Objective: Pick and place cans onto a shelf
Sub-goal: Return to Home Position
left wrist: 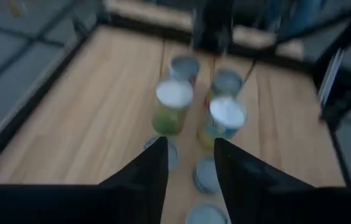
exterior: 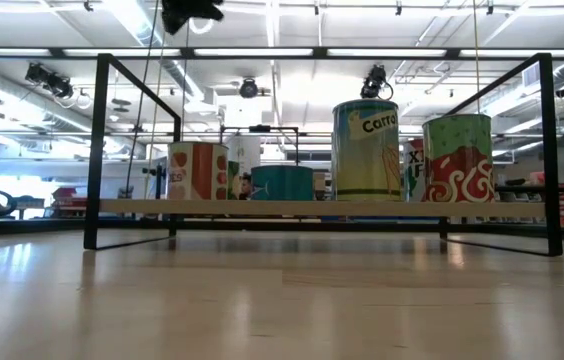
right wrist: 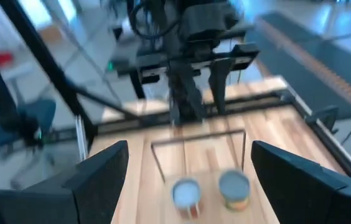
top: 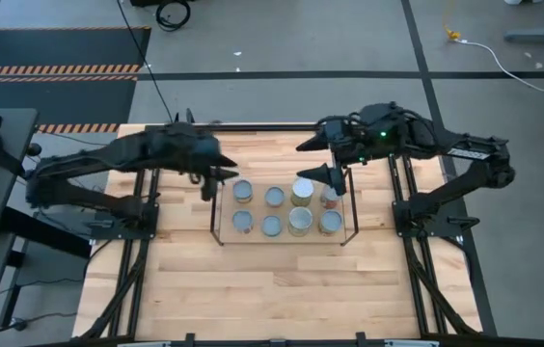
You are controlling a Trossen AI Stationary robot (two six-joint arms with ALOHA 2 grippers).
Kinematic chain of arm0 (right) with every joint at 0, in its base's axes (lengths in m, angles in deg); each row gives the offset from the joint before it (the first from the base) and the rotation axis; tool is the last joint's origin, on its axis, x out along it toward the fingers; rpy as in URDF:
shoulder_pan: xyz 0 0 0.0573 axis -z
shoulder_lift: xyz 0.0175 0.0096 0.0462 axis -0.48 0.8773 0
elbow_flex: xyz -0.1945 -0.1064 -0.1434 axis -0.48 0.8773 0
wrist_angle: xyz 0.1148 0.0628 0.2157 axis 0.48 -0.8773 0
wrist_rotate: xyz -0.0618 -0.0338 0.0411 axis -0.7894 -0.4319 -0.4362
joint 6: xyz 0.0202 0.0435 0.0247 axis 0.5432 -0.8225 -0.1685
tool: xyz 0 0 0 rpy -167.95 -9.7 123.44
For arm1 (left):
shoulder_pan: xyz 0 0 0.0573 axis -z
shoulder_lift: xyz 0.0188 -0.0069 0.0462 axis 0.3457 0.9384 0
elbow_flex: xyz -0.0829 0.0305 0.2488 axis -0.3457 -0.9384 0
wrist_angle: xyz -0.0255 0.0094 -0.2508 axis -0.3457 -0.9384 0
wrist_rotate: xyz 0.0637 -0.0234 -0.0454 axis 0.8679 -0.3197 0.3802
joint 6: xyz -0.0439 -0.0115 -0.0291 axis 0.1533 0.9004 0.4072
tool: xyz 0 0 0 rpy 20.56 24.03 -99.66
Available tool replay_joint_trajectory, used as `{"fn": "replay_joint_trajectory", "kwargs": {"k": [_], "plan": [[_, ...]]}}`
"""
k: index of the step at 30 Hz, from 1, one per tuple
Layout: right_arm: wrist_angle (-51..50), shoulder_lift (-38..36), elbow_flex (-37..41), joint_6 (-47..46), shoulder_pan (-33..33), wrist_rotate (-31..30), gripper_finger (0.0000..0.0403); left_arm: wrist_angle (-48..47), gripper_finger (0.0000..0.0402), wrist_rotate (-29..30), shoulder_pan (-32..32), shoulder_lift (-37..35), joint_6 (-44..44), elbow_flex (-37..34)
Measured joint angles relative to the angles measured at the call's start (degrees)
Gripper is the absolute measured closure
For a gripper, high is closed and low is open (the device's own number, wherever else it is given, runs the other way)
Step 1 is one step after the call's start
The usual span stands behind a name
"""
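The shelf, a low wire-framed rack with a wood base, stands mid-table. Eight cans stand on it in two rows of four, such as a white-topped one and a blue-grey one. The low view shows labelled cans on the wood base. My left gripper is partly open at the shelf's left end, above the cans, and its wrist view shows it empty. My right gripper hovers wide open over the shelf's far right part, and its wrist view shows it empty above two cans.
A black metal frame runs round the tabletop. Bare wood lies between the shelf and the table's near edge. Each wrist view shows the other arm beyond the shelf: the right arm and the left arm.
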State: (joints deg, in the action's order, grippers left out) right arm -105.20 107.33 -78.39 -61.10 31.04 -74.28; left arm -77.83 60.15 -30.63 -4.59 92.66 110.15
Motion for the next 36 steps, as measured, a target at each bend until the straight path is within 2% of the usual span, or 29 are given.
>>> {"fn": "replay_joint_trajectory", "kwargs": {"k": [7,10,15,19,22,24,27,29,33,36], "plan": [[19.3,-6.3,12.7,-2.4,0.0,-2.2,0.0056,19.8,0.0277,0.0,-2.9,-12.5,5.2,-12.9],[22.5,-6.8,15.2,-2.4,0.0,-2.3,0.0056,25.8,0.0280,0.1,-3.9,-15.9,6.2,-15.5],[22.7,-5.6,16.2,-5.5,0.0,1.9,0.0056,24.1,0.0283,5.0,-5.7,-18.2,5.8,-15.9],[22.3,-4.2,16.4,-5.5,0.0,2.1,0.0056,24.7,0.0283,5.5,-5.7,-18.5,3.5,-15.9],[22.8,-4.3,16.4,-2.2,0.0,0.8,0.0065,25.2,0.0283,5.3,-4.9,-18.5,6.7,-15.9],[22.5,-5.2,16.4,-0.5,0.0,0.0,0.0086,25.1,0.0288,5.4,-4.7,-18.7,7.5,-15.9],[23.0,-7.6,16.7,2.1,0.0,-0.9,0.0139,25.1,0.0304,5.6,-4.8,-20.2,7.3,-15.9],[23.7,-9.6,18.0,3.3,0.0,-1.0,0.0184,25.0,0.0317,5.3,-4.8,-21.8,7.1,-15.9],[26.4,-13.2,21.9,4.3,0.1,-1.4,0.0282,25.8,0.0344,0.9,-4.8,-25.7,3.5,-15.9],[30.6,-16.0,26.3,4.0,0.2,-1.4,0.0356,24.1,0.0359,1.7,-4.7,-28.2,3.1,-15.9]]}}
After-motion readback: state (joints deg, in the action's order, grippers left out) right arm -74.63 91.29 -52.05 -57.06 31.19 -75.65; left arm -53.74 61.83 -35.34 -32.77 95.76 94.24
